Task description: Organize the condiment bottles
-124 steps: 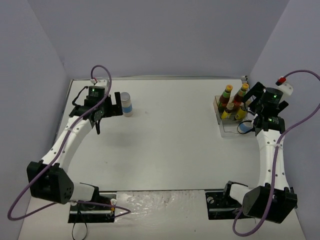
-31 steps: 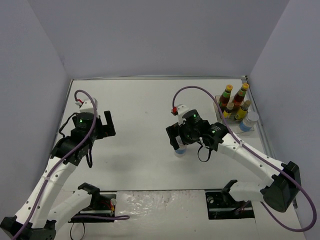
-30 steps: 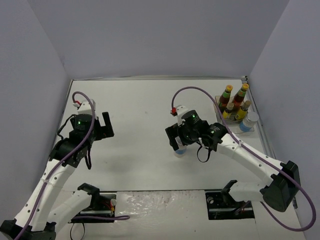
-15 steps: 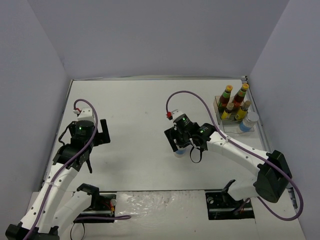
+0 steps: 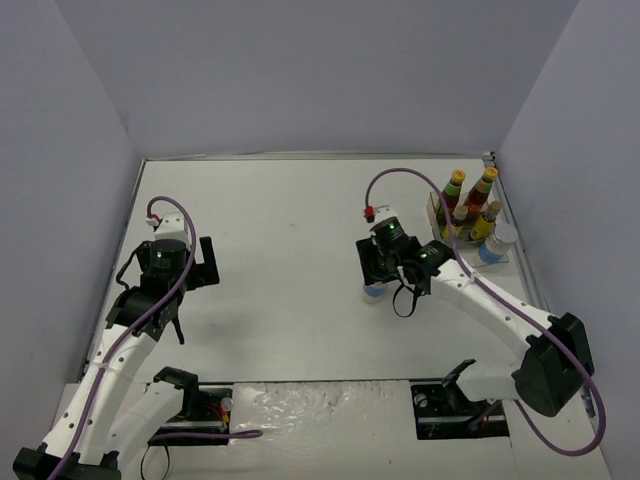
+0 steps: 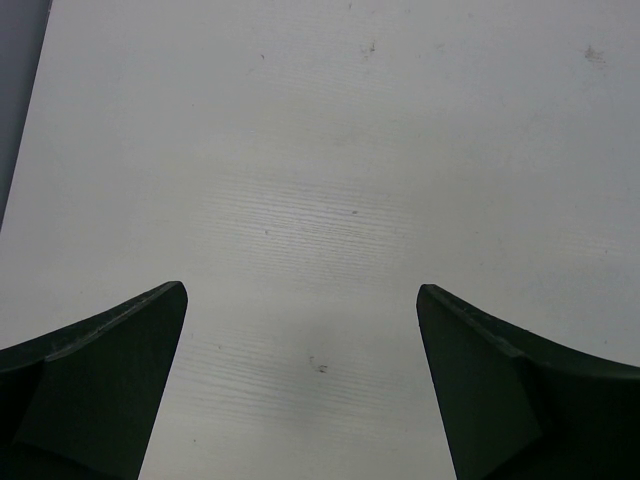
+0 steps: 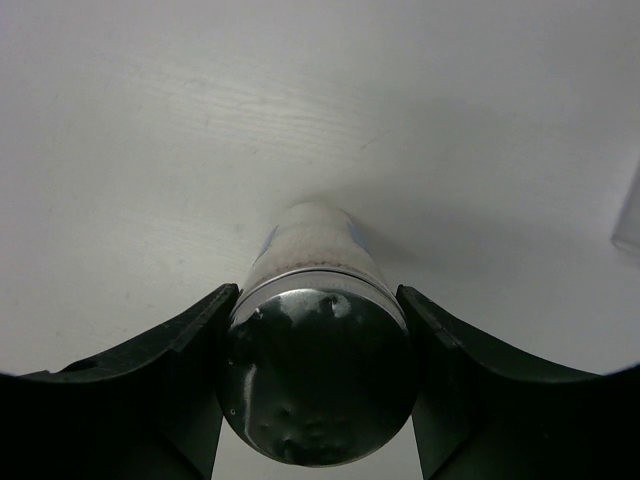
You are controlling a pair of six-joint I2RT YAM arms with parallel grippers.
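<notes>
My right gripper is shut on a silver-topped cylinder with a blue-white label, right of the table's middle. In the right wrist view both fingers press the sides of the cylinder, just under its shiny cap. Four dark sauce bottles with yellow or green caps stand in the clear tray at the far right. A second silver-topped cylinder stands at the tray's near right corner. My left gripper hangs open over bare table on the left, with nothing between its fingers.
The tray sits close to the right wall. A clear edge shows at the right border of the right wrist view. White table lies under the left gripper.
My right jaws have closed on the cylinder and carried it a little to the right. The left arm has drawn back slightly toward its base.
</notes>
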